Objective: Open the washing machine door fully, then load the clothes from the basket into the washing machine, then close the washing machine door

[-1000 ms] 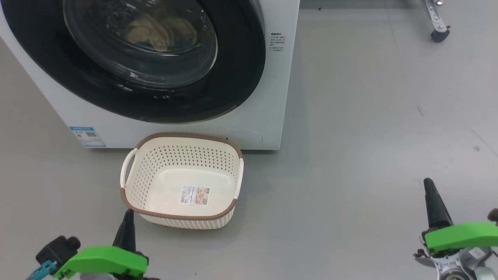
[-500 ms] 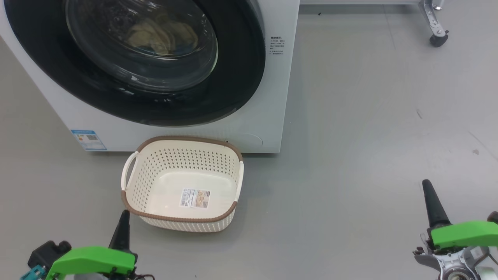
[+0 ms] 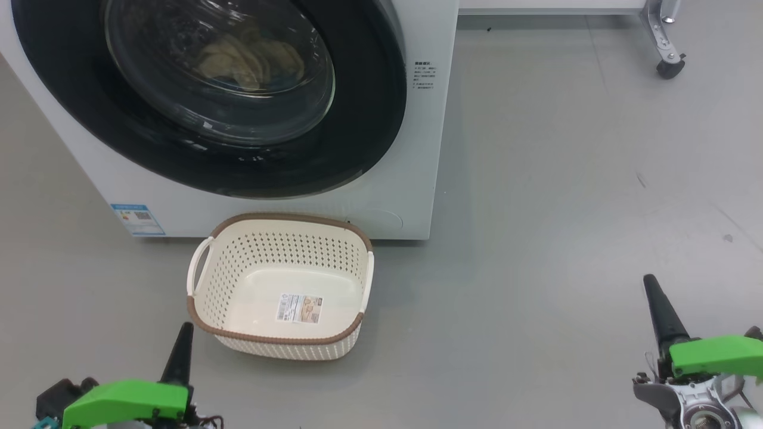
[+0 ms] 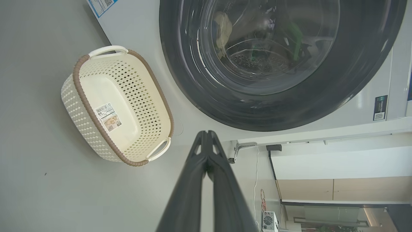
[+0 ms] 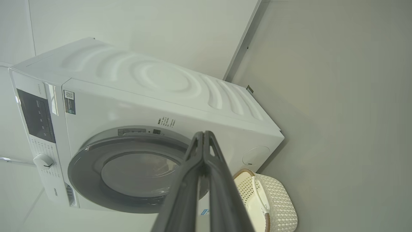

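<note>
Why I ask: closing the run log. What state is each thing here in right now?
washing machine door: shut.
clothes: inside, lying behind the door's glass.
basket: empty, upright, only its label sticker on the bottom.
left pincer: shut, holding nothing.
right pincer: shut, holding nothing.
</note>
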Robot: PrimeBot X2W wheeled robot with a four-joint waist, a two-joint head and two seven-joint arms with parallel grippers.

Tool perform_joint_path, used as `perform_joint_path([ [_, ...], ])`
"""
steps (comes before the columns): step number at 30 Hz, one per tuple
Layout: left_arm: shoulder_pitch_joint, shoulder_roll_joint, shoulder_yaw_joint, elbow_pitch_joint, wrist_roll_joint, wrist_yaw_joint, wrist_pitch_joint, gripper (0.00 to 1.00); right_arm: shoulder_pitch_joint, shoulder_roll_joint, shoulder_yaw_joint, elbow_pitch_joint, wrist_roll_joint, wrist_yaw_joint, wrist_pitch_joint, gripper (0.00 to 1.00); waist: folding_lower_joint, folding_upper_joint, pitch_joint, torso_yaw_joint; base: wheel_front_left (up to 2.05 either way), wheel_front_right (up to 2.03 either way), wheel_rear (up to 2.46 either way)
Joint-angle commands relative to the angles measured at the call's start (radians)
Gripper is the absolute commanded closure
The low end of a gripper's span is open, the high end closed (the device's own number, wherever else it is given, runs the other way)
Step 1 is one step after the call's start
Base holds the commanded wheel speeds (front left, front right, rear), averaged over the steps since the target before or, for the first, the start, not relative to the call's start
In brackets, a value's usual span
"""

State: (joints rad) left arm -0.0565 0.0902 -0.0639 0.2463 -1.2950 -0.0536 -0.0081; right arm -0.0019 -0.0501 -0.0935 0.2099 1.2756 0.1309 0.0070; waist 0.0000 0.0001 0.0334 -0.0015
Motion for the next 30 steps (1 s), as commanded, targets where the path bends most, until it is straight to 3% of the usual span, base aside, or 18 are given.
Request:
perform_joint_path([
  [1,-0.044,0.006,0.043,-0.024,-0.037,-0.012,0.011,1.0,-0.06,-0.024,0.014,-0.025,0.04,0.0,0.011,1.0,0.0,-0.0001,-0.002,0.0,0.0,0.0,0.0],
  [30,-0.048,-0.013,0.141,-0.003,-0.345,-0.077,0.092,1.0,-0.103,-0.026,0.015,0.033,0.363,0.0,0.078,1.0,0.0,-0.0001,-0.03,0.001,0.0,0.0,0.0],
])
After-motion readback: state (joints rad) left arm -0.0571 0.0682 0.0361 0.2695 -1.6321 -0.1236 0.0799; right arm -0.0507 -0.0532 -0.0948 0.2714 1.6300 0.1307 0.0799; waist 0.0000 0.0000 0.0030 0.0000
